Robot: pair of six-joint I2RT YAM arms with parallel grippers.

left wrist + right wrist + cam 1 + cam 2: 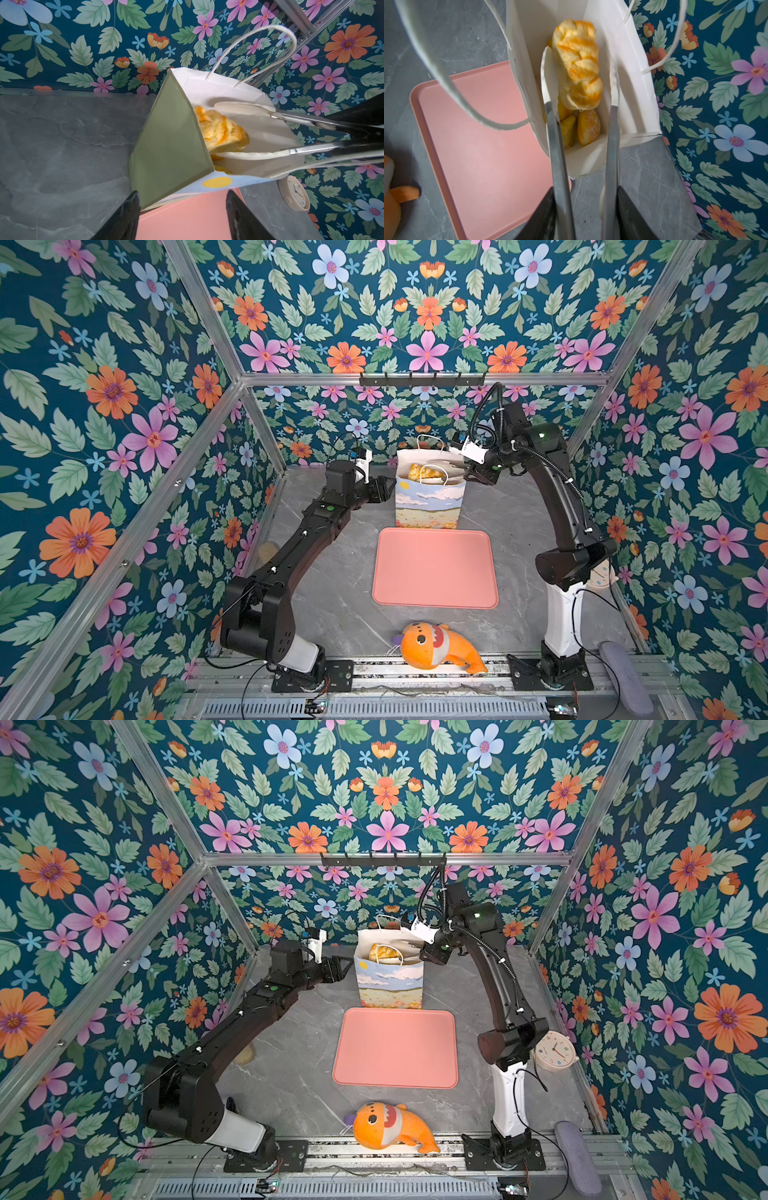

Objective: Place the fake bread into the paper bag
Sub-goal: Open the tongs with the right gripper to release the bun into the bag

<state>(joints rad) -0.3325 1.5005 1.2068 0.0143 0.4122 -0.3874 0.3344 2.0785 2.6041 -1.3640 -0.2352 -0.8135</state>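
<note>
**While the braided bun sits between the tongs: bagging close to done**

As the paper bag (430, 497) stands upright on the surface (332, 593) just behind the pink tray (434, 568), its mouth is entered over the rim by tongs (554, 145). These are held in the right claw (585, 204), whose fingers are clamped on the metal arms. The tong blades are spread: one white tip is seen against the braided bun (577, 66), the other clear of it. The bun is blurred and lies inside the bag mouth, on top of the pile; whether it is fully let go cannot be told. Beneath it a sesame roll (588, 128) and at least two more golden pieces are seen; the full count of fake bread cannot be confirmed, part of the pile being hidden.

The left claw (182, 207) is spread, just beside the bag's green side panel; no grip on it is made out. No bread is seen on the tray or the surface in both top views. A plush fish (436, 645) lies near the front rail.

Judgement: the bun is taken to be the last piece. Left to do: tongs to be drawn out without snagging the cord handles
</note>
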